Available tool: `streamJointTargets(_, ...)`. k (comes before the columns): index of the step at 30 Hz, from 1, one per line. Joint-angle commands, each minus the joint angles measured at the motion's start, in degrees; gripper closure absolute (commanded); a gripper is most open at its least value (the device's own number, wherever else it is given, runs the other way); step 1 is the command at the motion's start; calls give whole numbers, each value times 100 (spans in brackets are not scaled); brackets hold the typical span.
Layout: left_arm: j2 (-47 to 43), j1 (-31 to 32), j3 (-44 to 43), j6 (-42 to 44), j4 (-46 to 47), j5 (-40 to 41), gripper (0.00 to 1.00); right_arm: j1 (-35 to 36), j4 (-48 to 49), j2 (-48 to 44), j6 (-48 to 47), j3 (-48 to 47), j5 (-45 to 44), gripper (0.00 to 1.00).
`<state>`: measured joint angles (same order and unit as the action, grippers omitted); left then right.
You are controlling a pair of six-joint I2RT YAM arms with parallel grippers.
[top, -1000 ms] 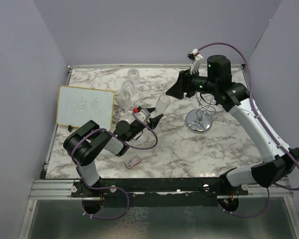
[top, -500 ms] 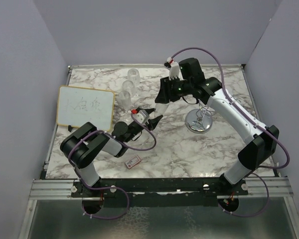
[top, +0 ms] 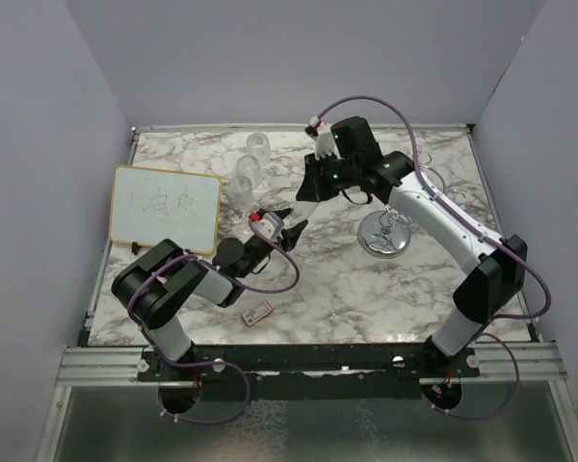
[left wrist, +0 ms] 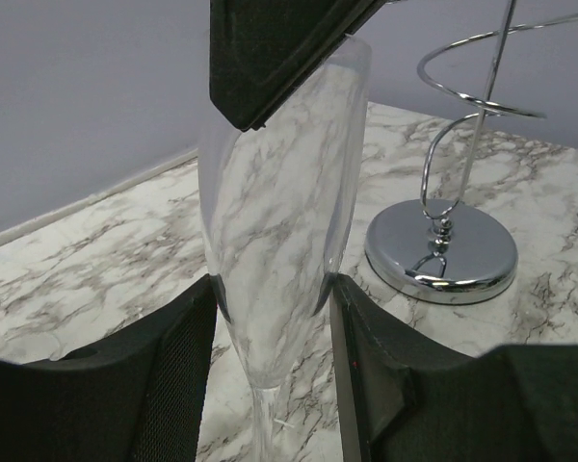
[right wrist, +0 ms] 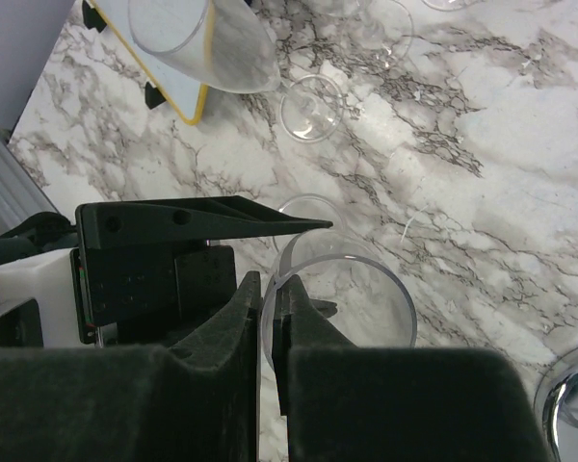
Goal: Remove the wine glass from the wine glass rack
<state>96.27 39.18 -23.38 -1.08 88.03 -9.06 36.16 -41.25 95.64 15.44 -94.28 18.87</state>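
Note:
A clear wine glass stands upright over the marble, left of the chrome wine glass rack, and is off the rack. My left gripper is shut on its bowl, one finger touching each side. From above, my right gripper is shut on the glass's rim, the thin wall pinched between its fingers. In the top view the wine glass shows between the left gripper and the right gripper. The rack's round base and wire loops carry no glass.
A yellow-framed whiteboard leans at the left. Other clear glasses stand at the back of the table, also seen in the right wrist view. A small red card lies near the front edge.
The right arm swung left from above the rack to the glass, and its jaws closed on the rim. The left gripper kept its hold and barely moved.

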Motion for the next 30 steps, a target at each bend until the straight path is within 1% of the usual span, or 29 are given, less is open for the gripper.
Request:
streamJointTargets(1,-345,16,162,-75,1238,671,63,87,286,271,-349,-298,-507,99)
streamJointTargets(6,-644,20,450,-75,927,1185,63,95,220,582,-602,-684,-849,99)
streamJointTargets(8,-846,22,578,-75,689,1169,63,100,189,712,-674,-848,-916,99)
streamJointTargets(12,-1492,20,651,-75,-401,1237,63,102,223,897,-780,-1059,-899,99)
streamJointTargets(14,-1659,23,651,-75,-691,1218,63,101,250,917,-729,-1133,-730,99)
streamJointTargets(18,-1446,30,563,-75,-410,931,63,100,174,828,-520,-1166,0,99)
streamJointTargets(20,-1363,28,537,-75,-251,746,63,101,238,622,-428,-949,326,99)
streamJointTargets(21,-1376,21,524,-75,-258,724,16,100,260,502,-399,-850,380,99)
streamJointTargets(22,-1403,20,473,-75,-367,706,3,101,291,385,-387,-746,374,99)
streamJointTargets(23,-1434,20,413,-1123,-528,671,1,100,312,279,-384,-649,350,99)
streamJointTargets(24,-1476,20,359,-1305,-722,600,1,101,342,167,-379,-554,315,99)
streamJointTargets(26,-1568,21,260,-1375,-1012,507,1,102,397,-5,-378,-358,290,99)
streamJointTargets(28,-1706,20,257,-1312,-1082,482,4,95,506,-130,-385,-150,278,99)
streamJointTargets(30,-1854,24,318,-1285,-1134,700,1,101,648,-180,-411,-17,110,99)
